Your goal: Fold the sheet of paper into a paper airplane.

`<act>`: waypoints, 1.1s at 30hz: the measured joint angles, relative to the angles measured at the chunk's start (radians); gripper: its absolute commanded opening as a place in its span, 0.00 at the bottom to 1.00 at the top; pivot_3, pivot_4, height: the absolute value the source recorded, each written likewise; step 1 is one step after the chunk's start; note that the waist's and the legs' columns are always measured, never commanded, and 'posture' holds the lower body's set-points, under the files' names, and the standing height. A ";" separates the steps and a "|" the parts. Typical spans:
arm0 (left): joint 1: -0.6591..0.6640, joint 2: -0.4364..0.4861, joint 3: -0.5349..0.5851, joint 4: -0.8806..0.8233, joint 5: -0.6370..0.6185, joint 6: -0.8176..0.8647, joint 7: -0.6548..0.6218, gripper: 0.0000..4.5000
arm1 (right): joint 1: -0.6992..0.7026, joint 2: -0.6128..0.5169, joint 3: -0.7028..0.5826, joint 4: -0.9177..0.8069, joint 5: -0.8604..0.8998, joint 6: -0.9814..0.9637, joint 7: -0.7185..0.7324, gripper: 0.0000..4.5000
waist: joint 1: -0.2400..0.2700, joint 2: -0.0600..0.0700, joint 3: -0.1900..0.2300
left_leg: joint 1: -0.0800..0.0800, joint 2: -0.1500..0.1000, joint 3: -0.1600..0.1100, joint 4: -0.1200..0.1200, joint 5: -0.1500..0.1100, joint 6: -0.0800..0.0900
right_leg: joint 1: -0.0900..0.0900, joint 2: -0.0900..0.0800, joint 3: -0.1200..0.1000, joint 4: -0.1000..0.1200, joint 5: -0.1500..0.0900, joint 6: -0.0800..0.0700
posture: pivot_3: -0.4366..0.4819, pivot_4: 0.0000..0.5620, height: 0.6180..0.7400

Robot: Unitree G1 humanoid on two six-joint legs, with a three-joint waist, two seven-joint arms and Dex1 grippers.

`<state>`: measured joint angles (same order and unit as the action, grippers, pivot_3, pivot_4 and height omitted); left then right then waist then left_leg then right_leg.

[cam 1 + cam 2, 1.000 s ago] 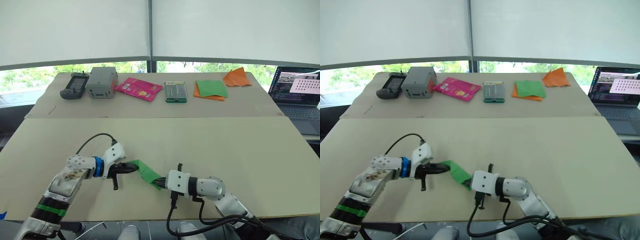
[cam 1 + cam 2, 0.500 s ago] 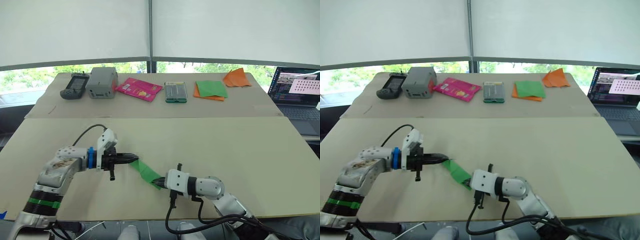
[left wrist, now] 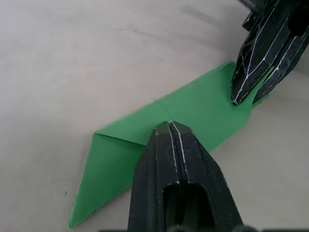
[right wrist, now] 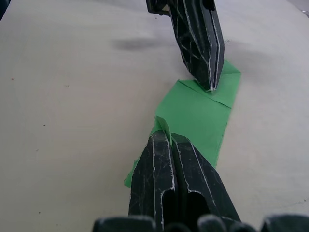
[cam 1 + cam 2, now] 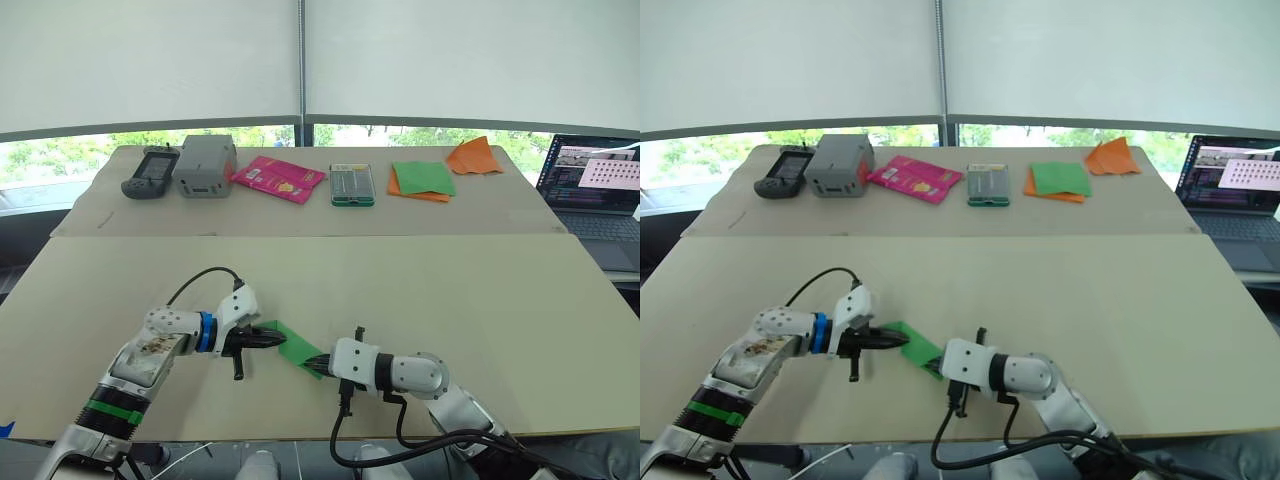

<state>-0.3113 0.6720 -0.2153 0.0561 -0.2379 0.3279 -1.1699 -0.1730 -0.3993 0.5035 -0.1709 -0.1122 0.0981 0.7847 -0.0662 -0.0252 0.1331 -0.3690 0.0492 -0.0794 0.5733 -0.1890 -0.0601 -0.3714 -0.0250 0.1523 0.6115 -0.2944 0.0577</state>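
The sheet of paper [image 5: 296, 347] lies near the front edge of the near table [image 5: 480, 300], left of its middle, already folded into a narrow green strip with a slanted fold at one end, so I judge the early creases done while the nose and wings of a paper airplane are not yet formed. The left gripper [image 5: 275, 340] has its fingers shut, tips pressing down on one end of the strip rather than clamping it. The right gripper [image 5: 318, 364] has its fingers closed on the other end, with a green edge pinched up between them. The right wrist view shows that raised edge and the left gripper's tips [image 4: 211, 77] resting on a folded flap; the left wrist view shows the strip's diagonal end and centre crease, which the head views leave unclear.
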 measured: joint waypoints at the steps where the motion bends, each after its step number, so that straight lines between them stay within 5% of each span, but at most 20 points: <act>1: -0.001 -0.001 -0.003 0.001 0.006 -0.008 0.000 0.00 | 0.000 0.000 0.000 -0.003 0.000 0.006 0.000 0.01 | 0.000 0.000 0.000 | 0.000 0.000 0.000 0.000 0.000 0.000 | 0.000 0.000 0.000 0.000 0.000 0.000 | 0.48 0.27 1.00; 2: -0.002 -0.001 -0.006 0.002 0.013 -0.021 0.000 0.00 | 0.000 0.000 0.000 -0.008 0.002 0.013 0.001 0.01 | 0.000 0.000 0.000 | 0.000 0.000 0.000 0.000 0.000 0.000 | 0.000 0.000 0.000 0.000 0.000 0.000 | 0.48 0.27 1.00; 8: -0.002 -0.009 -0.017 0.015 0.046 -0.081 0.002 0.00 | 0.001 0.001 -0.019 -0.040 0.019 0.080 -0.002 0.43 | 0.006 0.001 -0.001 | 0.000 0.000 0.000 0.000 0.000 0.000 | 0.001 0.000 0.000 0.000 0.000 0.000 | 0.48 0.27 1.00; 16: -0.002 -0.010 -0.024 0.021 0.058 -0.110 0.002 0.00 | 0.020 0.037 -0.129 -0.222 0.164 0.269 -0.006 0.43 | 0.010 0.002 -0.001 | 0.000 0.000 0.000 0.000 0.000 0.000 | 0.001 0.000 0.000 0.000 0.000 0.000 | 0.48 0.27 1.00; 22: -0.005 -0.016 -0.025 0.024 0.063 -0.112 0.005 0.00 | 0.014 0.073 -0.162 -0.272 0.255 0.381 -0.032 0.01 | 0.013 0.003 -0.002 | 0.000 0.000 0.000 0.000 0.000 0.000 | 0.001 0.000 0.000 0.000 0.000 0.000 | 0.48 0.27 1.00; 33: -0.001 -0.021 -0.023 0.016 0.068 -0.111 0.012 0.00 | -0.095 0.099 -0.086 -0.074 0.182 0.468 -0.116 0.00 | 0.019 0.004 -0.003 | 0.000 0.000 0.000 0.000 0.000 0.000 | 0.000 0.000 0.000 0.000 0.000 0.000 | 0.48 0.27 1.00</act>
<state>-0.3119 0.6507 -0.2384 0.0719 -0.1702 0.2164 -1.1582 -0.2684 -0.3008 0.4172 -0.2453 0.0693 0.5663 0.6692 -0.0477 -0.0216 0.1305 -0.3692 0.0491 -0.0793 0.5737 -0.1888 -0.0599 -0.3709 -0.0250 0.1522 0.6119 -0.2943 0.0578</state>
